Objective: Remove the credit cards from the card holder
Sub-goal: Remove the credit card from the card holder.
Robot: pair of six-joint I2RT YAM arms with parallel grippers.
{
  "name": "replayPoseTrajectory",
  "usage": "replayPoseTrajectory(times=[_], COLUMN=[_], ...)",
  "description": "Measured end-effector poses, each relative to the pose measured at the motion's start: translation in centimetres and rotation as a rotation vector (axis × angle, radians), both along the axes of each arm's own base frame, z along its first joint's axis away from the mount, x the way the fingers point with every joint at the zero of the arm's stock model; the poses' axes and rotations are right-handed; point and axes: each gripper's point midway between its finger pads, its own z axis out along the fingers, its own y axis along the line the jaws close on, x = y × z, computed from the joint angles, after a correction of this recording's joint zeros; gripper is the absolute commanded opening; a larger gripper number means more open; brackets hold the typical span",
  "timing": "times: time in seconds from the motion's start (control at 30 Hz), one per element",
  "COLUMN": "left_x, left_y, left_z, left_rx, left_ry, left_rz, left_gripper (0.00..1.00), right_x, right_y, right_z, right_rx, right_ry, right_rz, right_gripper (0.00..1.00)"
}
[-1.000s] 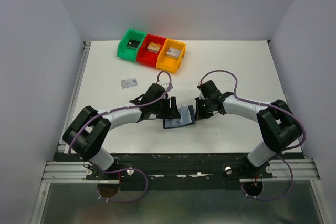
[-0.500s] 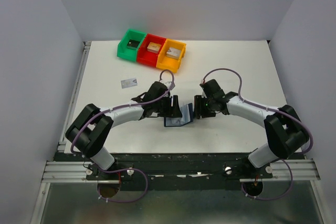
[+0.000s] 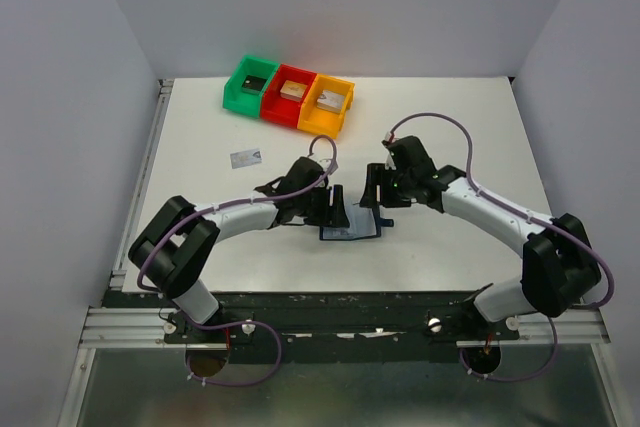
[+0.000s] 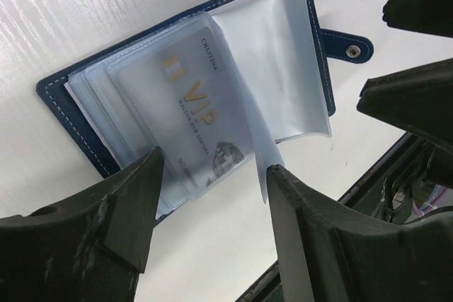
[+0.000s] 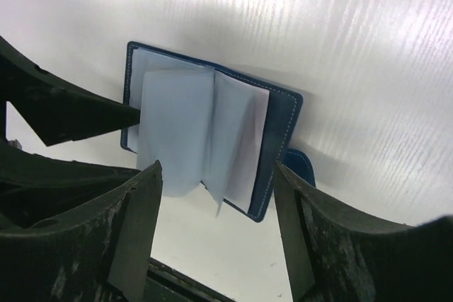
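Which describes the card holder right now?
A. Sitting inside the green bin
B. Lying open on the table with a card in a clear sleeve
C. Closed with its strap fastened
B: the card holder lies open on the white table, its clear sleeves fanned out and a VIP card showing inside one.
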Motion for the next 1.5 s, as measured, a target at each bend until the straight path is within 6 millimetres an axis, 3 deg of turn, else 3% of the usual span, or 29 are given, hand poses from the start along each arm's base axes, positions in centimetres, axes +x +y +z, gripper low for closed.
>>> replayPoseTrajectory(times=[0.4,0.8,0.97,1.3,1.5], left_x=[0.0,0.6,0.7,0.6,0.7], left_y=[-0.6,-2.3,-3.0,-5.9,-8.2], left_z=[-0.1,1.2,1.6,2.5,2.3], left_rx=[0.006,-0.009,-0.020,-0.056,-0.070], left_ry=[-0.005,-0.049,-0.058,-0.074,-0.072], left_rz=[-0.018,-0.061,-0.082,-0.165,-0.224], left_gripper=[0.70,0.70,0.70,0.70,0.70], right_x=[1.1,1.0,0.5,-0.2,-0.4], right_y=[1.7,1.6,0.5,-2.3,-4.5], right_z=[-1.1,-1.4,-1.6,0.4,-0.2], right_rx=[-0.001,-0.010,-0.039,-0.050,-0.076], right_ry=[0.053,0.057,0.048,-0.028,-0.025], right_rz=[0.039,0.044,0.014,-0.063,-0.126], right_gripper=[0.74,0.74,0.74,0.74,0.73])
